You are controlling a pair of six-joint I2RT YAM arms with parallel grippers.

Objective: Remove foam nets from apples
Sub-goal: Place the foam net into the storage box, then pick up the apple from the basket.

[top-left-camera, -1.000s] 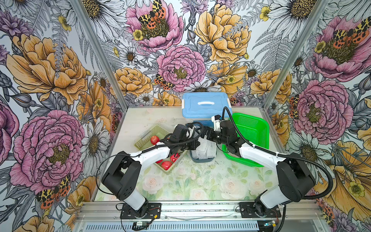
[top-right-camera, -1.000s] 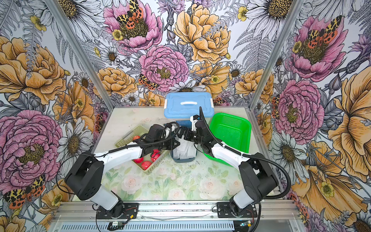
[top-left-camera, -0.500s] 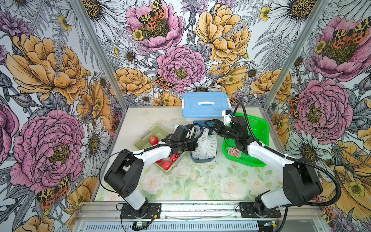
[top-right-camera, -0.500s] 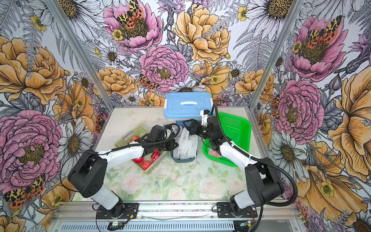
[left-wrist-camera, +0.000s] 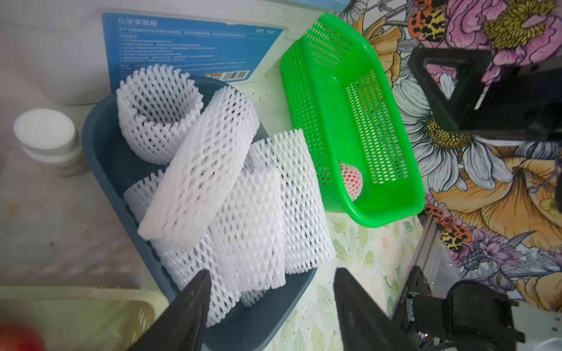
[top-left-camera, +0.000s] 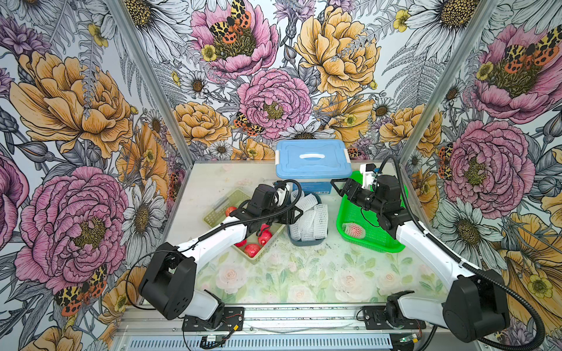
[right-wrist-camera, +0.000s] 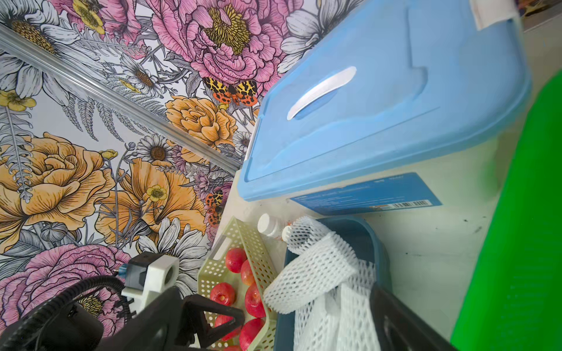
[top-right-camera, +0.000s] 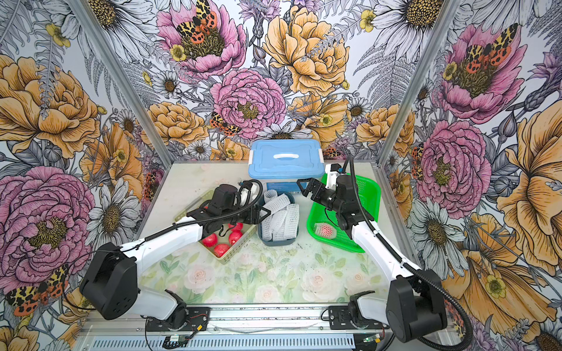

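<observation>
Several white foam nets [top-left-camera: 308, 221] [top-right-camera: 281, 218] [left-wrist-camera: 228, 188] [right-wrist-camera: 319, 273] lie piled in a blue-grey bin [top-left-camera: 304, 242] [left-wrist-camera: 103, 146]. My left gripper [top-left-camera: 293, 214] [top-right-camera: 261, 212] [left-wrist-camera: 270, 276] hovers open at the bin's left edge, holding nothing. Bare red apples [top-left-camera: 264, 237] [top-right-camera: 235, 237] [right-wrist-camera: 254, 299] fill a beige basket [top-left-camera: 219, 206] under my left arm. One apple still in its net [top-left-camera: 352, 230] [top-right-camera: 326, 230] [left-wrist-camera: 351, 180] sits in the green basket [top-left-camera: 374, 243] [left-wrist-camera: 389, 212]. My right gripper [top-left-camera: 340, 185] [top-right-camera: 305, 185] [right-wrist-camera: 273, 319] is open and empty above that basket's far left corner.
A blue-lidded box [top-left-camera: 313, 158] [top-right-camera: 286, 156] [right-wrist-camera: 395, 91] stands at the back, just behind the bin. Small white pill bottles [left-wrist-camera: 45, 136] [right-wrist-camera: 267, 225] stand between the beige basket and the box. Flowered walls close in on three sides.
My left gripper has opened and let go of a foam net, which now lies on the pile in the bin. My right gripper has drawn away rightward, over the green basket.
</observation>
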